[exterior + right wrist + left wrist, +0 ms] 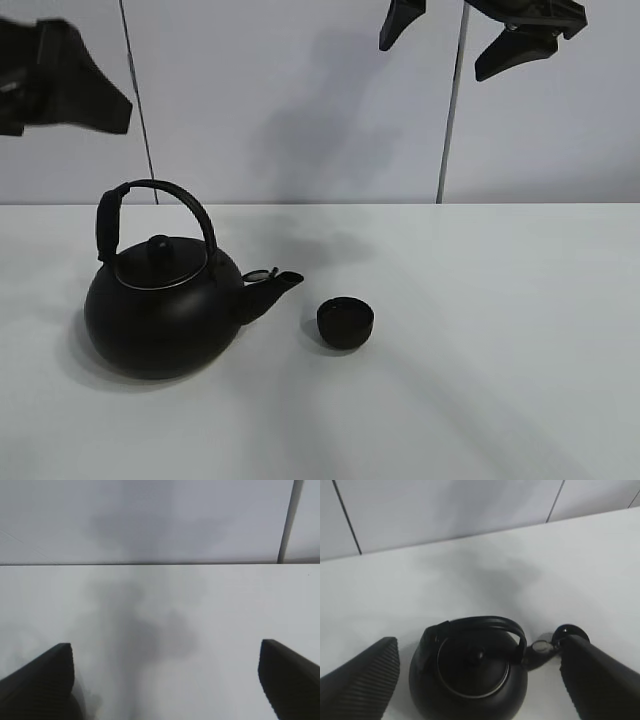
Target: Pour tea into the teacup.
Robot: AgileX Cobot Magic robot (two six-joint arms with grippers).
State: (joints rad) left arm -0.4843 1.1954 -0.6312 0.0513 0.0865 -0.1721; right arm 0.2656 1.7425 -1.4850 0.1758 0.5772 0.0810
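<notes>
A big round black kettle (160, 310) with an arched handle stands on the white table (500, 350), its spout pointing right. Just right of the spout sits the tiny black teacup (345, 323), upright. My left gripper (60, 90) hangs high above the kettle at the far left. In the left wrist view it (479, 642) is open, with the kettle (470, 675) far below between the fingers (360, 680) and the teacup (570, 630) partly hidden by one finger. My right gripper (455, 40) is raised at the top right, open (165, 650) and holding nothing.
A pale panelled wall (300, 100) with dark vertical seams rises behind the table. The table's back edge runs across at mid height. Only the kettle and teacup stand on the table.
</notes>
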